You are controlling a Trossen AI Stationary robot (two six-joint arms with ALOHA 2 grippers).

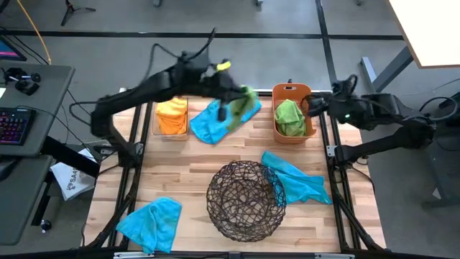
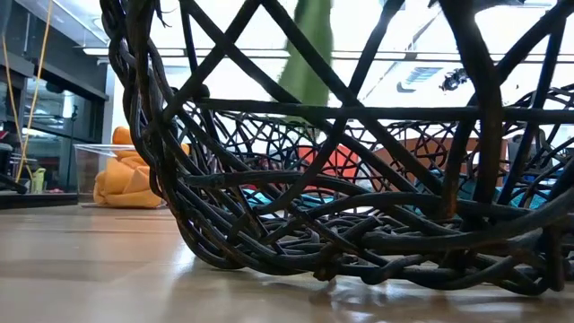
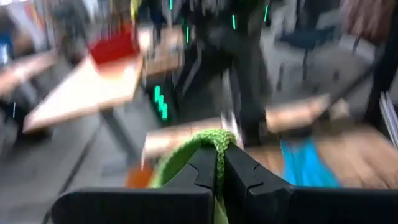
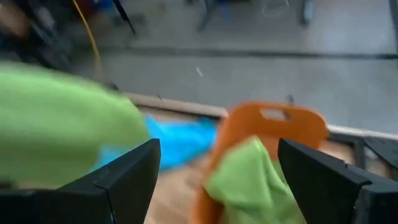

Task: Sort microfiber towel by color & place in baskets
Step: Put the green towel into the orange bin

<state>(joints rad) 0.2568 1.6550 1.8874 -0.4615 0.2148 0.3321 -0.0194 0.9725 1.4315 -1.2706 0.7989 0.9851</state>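
green towel (image 1: 246, 101), pinched in my left gripper (image 3: 221, 163) jaws, hung over the table's far side, lifted clear to carry toward the orange bin (image 1: 292, 92). my right gripper (image 4: 217, 168) moved beside that bin, jaws wide.

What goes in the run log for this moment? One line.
left gripper: shut on green towel, lifted | right gripper: open, beside orange bin | wire bowl: no towels

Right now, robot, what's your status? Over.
Left pincer shut on green towel, carried above the table. Right pincer open beside orange bin, green towel inside. Three blue towels still out. Path clear.
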